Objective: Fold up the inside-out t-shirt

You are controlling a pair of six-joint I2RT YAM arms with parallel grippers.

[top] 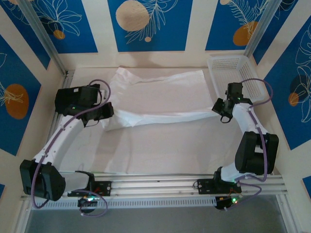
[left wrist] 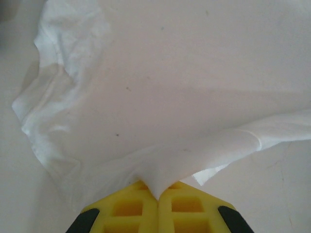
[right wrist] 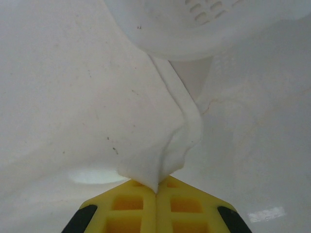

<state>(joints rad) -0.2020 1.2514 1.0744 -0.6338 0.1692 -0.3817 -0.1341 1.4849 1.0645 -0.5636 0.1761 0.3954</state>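
left hand (left wrist: 157,193): pinching one near corner of the t-shirt (top: 160,94) | right hand (right wrist: 156,190): pinching the other | shirt: on counter (top: 160,150), spread ahead of both hands, long axis running hand to hand, neither nearer

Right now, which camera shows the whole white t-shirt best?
The top external view: the t-shirt lies spread out, whole outline visible. The left wrist view shows a rumpled corner and the edge the left gripper pinches; the right wrist view, a bunched edge in the right gripper.
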